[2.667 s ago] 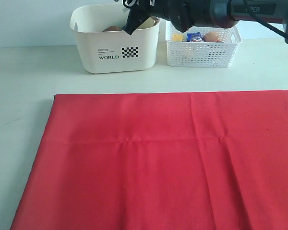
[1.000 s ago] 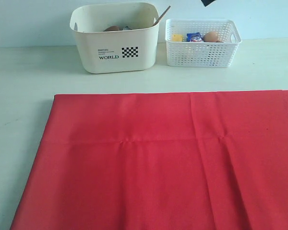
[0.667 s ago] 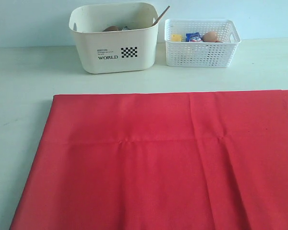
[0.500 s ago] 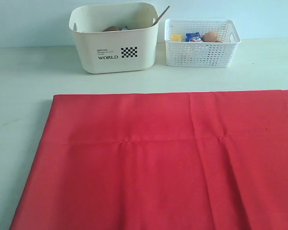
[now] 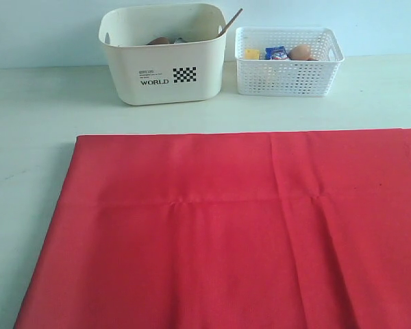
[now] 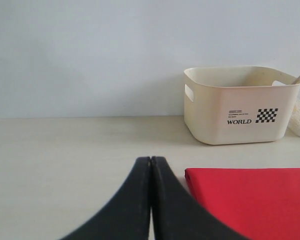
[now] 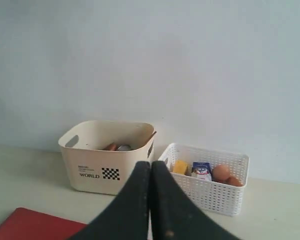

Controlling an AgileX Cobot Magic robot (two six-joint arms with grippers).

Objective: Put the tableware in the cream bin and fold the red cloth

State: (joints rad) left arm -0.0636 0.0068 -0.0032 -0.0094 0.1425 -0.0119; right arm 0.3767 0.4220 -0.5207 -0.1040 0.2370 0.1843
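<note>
Tableware looks binned: a wooden handle (image 5: 231, 22) leans out of the cream bin (image 5: 163, 58), and none is seen on the red cloth (image 5: 226, 226). Step in hand, as I judge it: the fold, not yet begun.

- Left gripper (image 6: 151, 165): pinched closed, empty. A cloth corner is just ahead of it, with the bin beyond.
- Right gripper (image 7: 150, 167): closed, empty, raised. The bin and white basket (image 7: 205, 182) are ahead and below.

Next move calls for opening the jaws and taking a cloth edge. Bare table (image 5: 27, 137) between cloth and bins leaves room.

The exterior view looks down at a slant over the red cloth (image 5: 226, 226) toward the far wall (image 5: 41, 34). The left wrist view sits low, almost level with the table (image 6: 65, 145), near the cloth's corner. The right wrist view looks from higher and farther back. All three share the cream bin (image 5: 163, 75).
</note>
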